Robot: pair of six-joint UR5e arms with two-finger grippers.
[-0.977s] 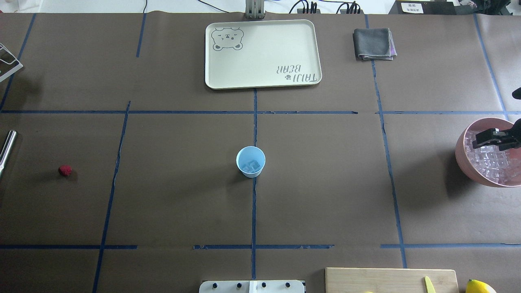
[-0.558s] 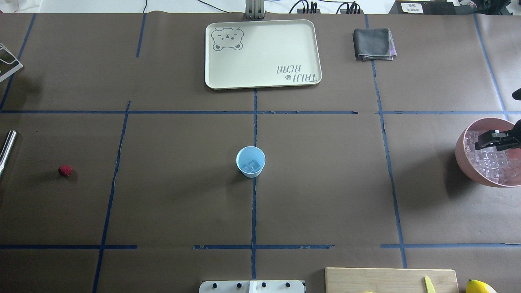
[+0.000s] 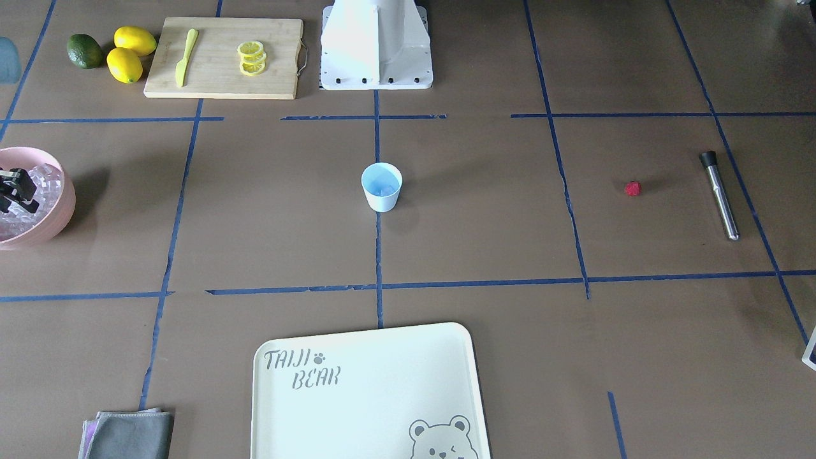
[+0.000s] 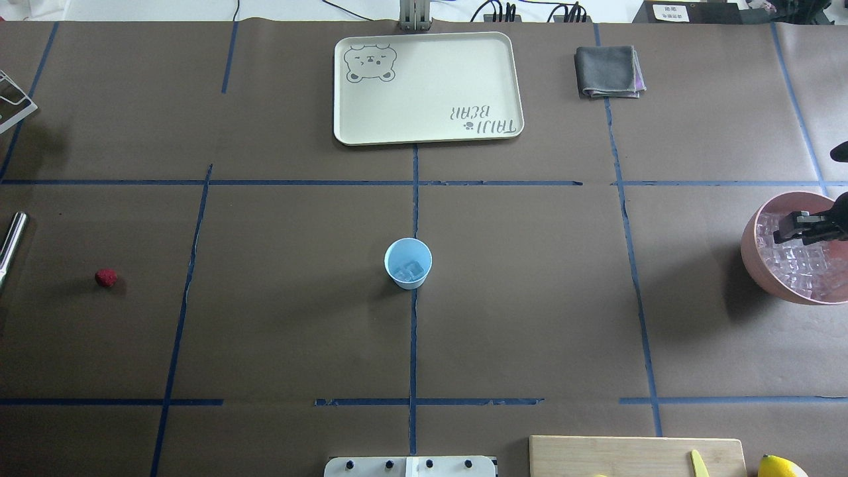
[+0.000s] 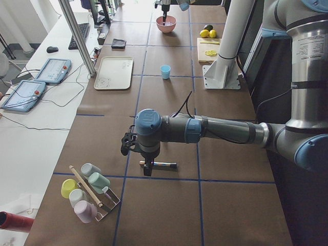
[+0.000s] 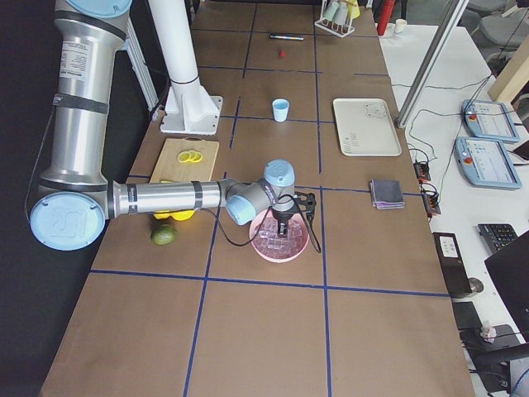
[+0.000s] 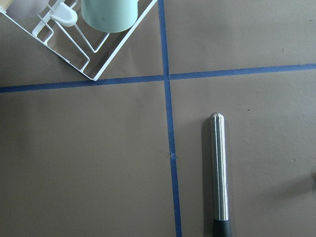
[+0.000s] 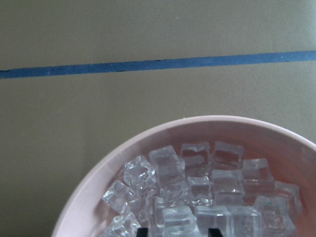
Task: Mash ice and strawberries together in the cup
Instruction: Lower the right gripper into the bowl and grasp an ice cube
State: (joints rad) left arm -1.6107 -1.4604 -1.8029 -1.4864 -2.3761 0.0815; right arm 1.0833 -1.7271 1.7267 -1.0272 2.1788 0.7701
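Note:
The pale blue cup (image 4: 408, 263) stands at the table's centre with a few ice cubes (image 4: 411, 269) in it. More ice (image 8: 197, 182) fills the pink bowl (image 4: 752, 248) at the right edge. My right gripper (image 4: 788, 227) hangs low over that ice and is closing, its fingertips (image 8: 143, 231) on either side of a cube. The red strawberry (image 4: 105, 277) lies alone far to the left. My left gripper (image 5: 147, 169) hovers over a steel muddler (image 7: 218, 168) at the left end. It shows only in the left side view, so I cannot tell its state.
A cream bear tray (image 4: 427, 86) and a folded grey cloth (image 4: 608, 71) lie at the far side. A cutting board (image 3: 223, 57) near the robot base holds a yellow knife and lemon slices, with lemons (image 3: 131, 54) beside it. A wire rack of cups (image 5: 89, 192) stands past the muddler.
The right gripper has closed a little over the ice in the pink bowl. Nothing else has moved.

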